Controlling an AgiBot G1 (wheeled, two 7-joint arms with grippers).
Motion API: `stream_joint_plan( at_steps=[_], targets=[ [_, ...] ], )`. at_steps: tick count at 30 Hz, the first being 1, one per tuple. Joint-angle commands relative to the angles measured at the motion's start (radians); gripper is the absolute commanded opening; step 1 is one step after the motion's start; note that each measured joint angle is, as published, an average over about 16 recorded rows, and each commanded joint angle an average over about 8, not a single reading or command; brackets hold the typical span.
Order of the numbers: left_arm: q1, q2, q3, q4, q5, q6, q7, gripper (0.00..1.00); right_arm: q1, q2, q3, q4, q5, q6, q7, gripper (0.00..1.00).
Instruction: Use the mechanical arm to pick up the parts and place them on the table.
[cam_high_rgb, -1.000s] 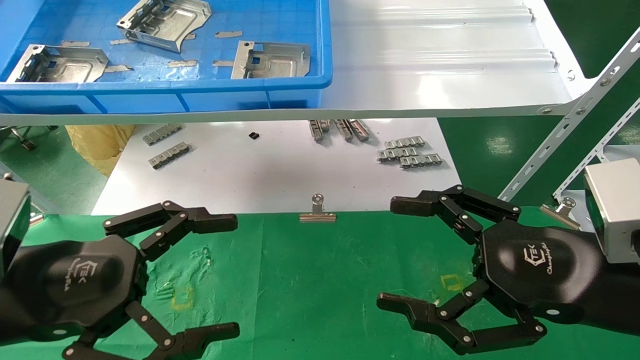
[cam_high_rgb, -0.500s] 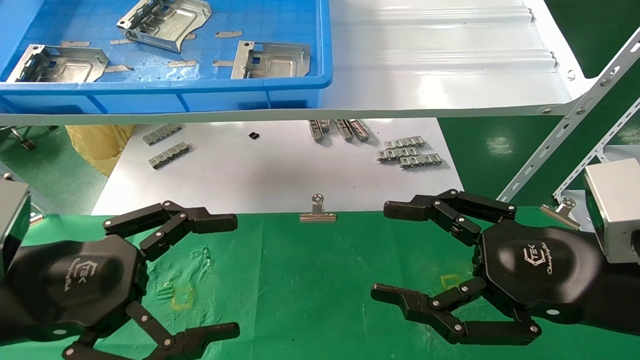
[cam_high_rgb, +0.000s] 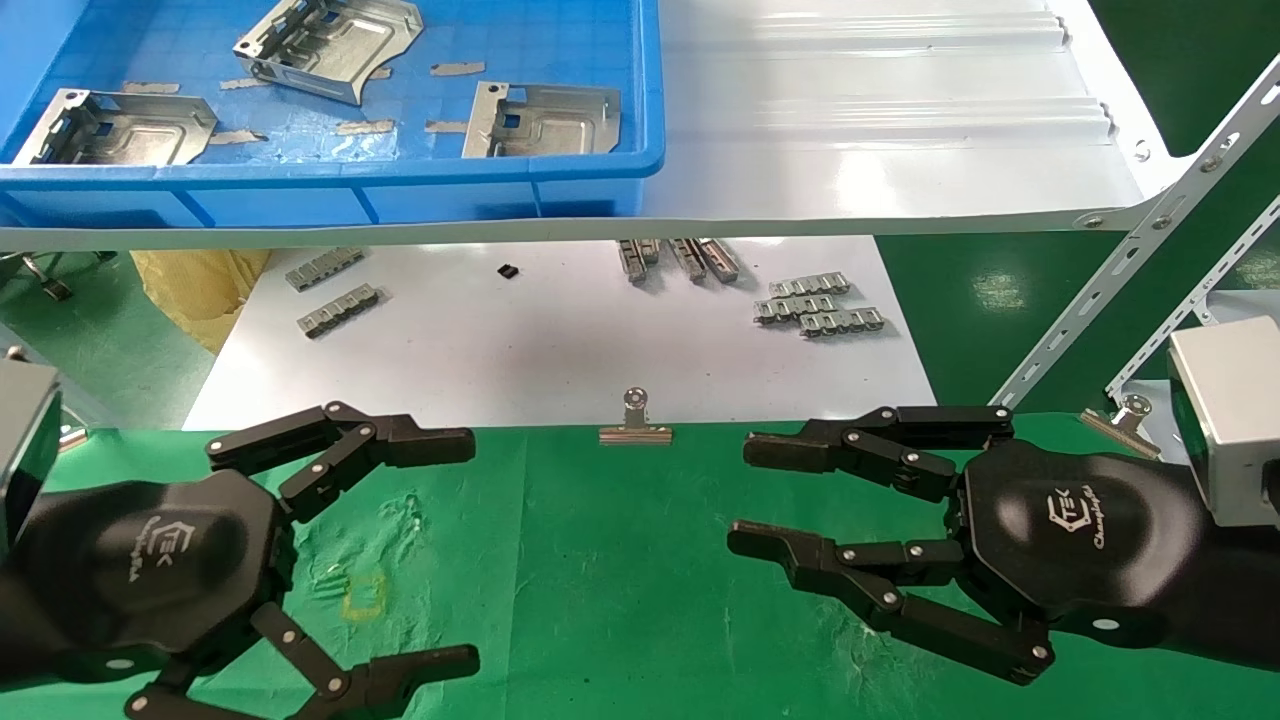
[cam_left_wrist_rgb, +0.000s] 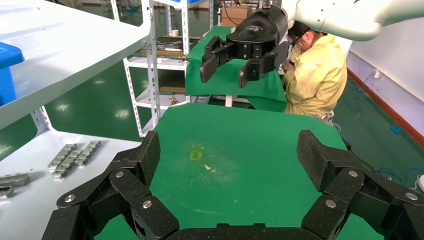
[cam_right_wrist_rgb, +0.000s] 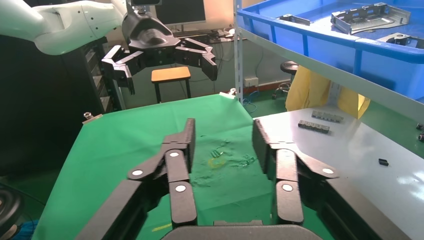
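While both hands hover high over the green cloth, nothing is held.

L hand: mechanical arm (cam_high_rgb: 300, 545) at near-left over the surface (cam_high_rgb: 600, 560); fingers (cam_high_rgb: 400, 442) spread wide, empty; lower fingers cut off by the head view's edge.
R hand: right gripper (cam_high_rgb: 800, 500) at near-right, same height; fingers (cam_high_rgb: 800, 452) stretched almost straight, gap narrower than L's but still parted, empty; wrist box partly out of frame.
Surface: wrinkled green cloth w/ a yellow square mark (cam_high_rgb: 363, 594) by the L hand.
Clip: binder clip (cam_high_rgb: 635, 425) on the cloth's far edge, between the hands.
White sheet (cam_high_rgb: 560, 340): beyond the cloth; toothed strips (cam_high_rgb: 818, 305) in small groups, some half-hidden under the shelf lip; tiny black bit (cam_high_rgb: 508, 270), can't tell what it is.
Shelf (cam_high_rgb: 880, 130): white ribbed, above the sheet.
Parts: three parts (cam_high_rgb: 545, 118) lying in the blue bin (cam_high_rgb: 400, 190) at far left on the shelf, well apart from both hands; bin's top and left cut off.
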Motion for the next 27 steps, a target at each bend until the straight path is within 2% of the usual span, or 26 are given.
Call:
stream_joint_plan(
  at_steps=[1,8,11,14,19,25,26,27],
  targets=[
    [0.001,0.0,0.0,0.0,0.0,0.0,0.0,1.0,0.0,0.0,0.0,0.0,0.0,0.0,0.0,0.0],
    [-0.032,0.009,-0.003,0.006,-0.002,-0.008,-0.01,1.0,0.0,0.0,0.0,0.0,0.0,0.0,0.0,0.0],
    [-0.098,0.02,-0.002,0.027,0.011,-0.021,-0.03,1.0,0.0,0.0,0.0,0.0,0.0,0.0,0.0,0.0],
    [-0.207,0.043,0.012,0.088,0.059,-0.046,-0.055,1.0,0.0,0.0,0.0,0.0,0.0,0.0,0.0,0.0],
    [-0.424,0.117,0.054,0.289,0.189,-0.106,-0.057,1.0,0.0,0.0,0.0,0.0,0.0,0.0,0.0,0.0],
    [-0.668,0.233,0.104,0.612,0.353,-0.223,0.034,1.0,0.0,0.0,0.0,0.0,0.0,0.0,0.0,0.0],
    [-0.703,0.252,0.112,0.665,0.378,-0.249,0.051,1.0,0.0,0.0,0.0,0.0,0.0,0.0,0.0,0.01],
    [-0.737,0.27,0.121,0.72,0.404,-0.28,0.065,0.99,0.0,0.0,0.0,0.0,0.0,0.0,0.0,0.08]
  ],
)
